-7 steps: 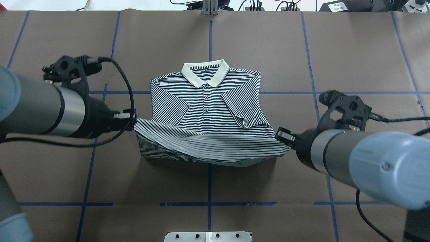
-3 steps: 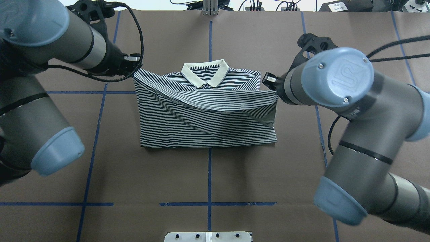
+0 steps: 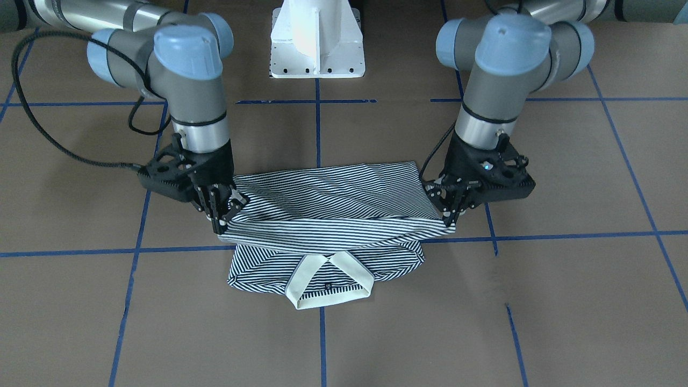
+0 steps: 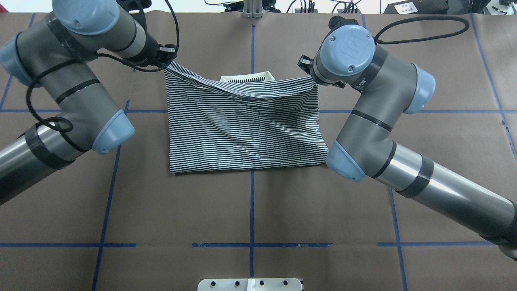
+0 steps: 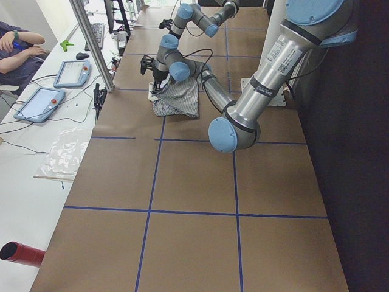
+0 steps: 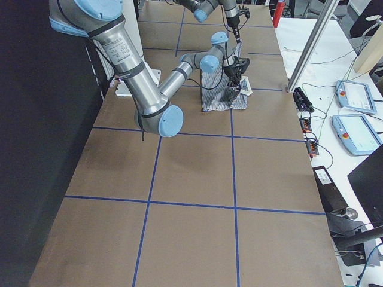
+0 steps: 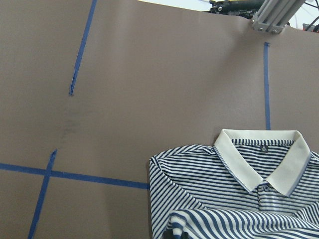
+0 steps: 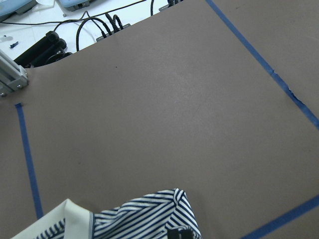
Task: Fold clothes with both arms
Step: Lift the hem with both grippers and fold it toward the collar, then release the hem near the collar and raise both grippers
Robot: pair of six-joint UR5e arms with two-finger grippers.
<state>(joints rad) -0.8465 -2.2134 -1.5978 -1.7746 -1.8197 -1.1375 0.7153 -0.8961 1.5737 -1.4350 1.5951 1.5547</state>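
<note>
Out at the middle of the brown table (image 4: 323, 226), the striped polo shirt (image 4: 242, 129) is lying doubled over itself, fold line on the robot's side, back panel facing up. Both arms are reaching across it. The left arm (image 4: 76, 93) is coming in from the overhead's left, the right arm (image 4: 371, 117) from the other side.

Look at the front view: the left gripper (image 3: 450, 217) is clenching one corner of the hem (image 3: 333, 226), fingers pinched tight on the fabric. The right gripper (image 3: 222, 220) is doing the same at the opposite corner. Both are pointing down at the cloth. Between them the hem is stretching as a raised band, sagging a little in the middle and hanging well above the layer beneath.

That band is crossing the chest just short of the cream collar (image 3: 328, 282). The collar and both striped shoulders are poking out past it, flat on the table on the operators' side. From overhead, only the collar's far rim is peeking over the lifted edge.

The left wrist camera is looking down on the collar, a button and one shoulder. The right wrist camera is catching only a collar tip and a striped corner.

Blue tape lines (image 4: 251, 210) are crossing the tabletop under the shirt, and the white pedestal base (image 3: 317, 43) is sitting between the arms.
</note>
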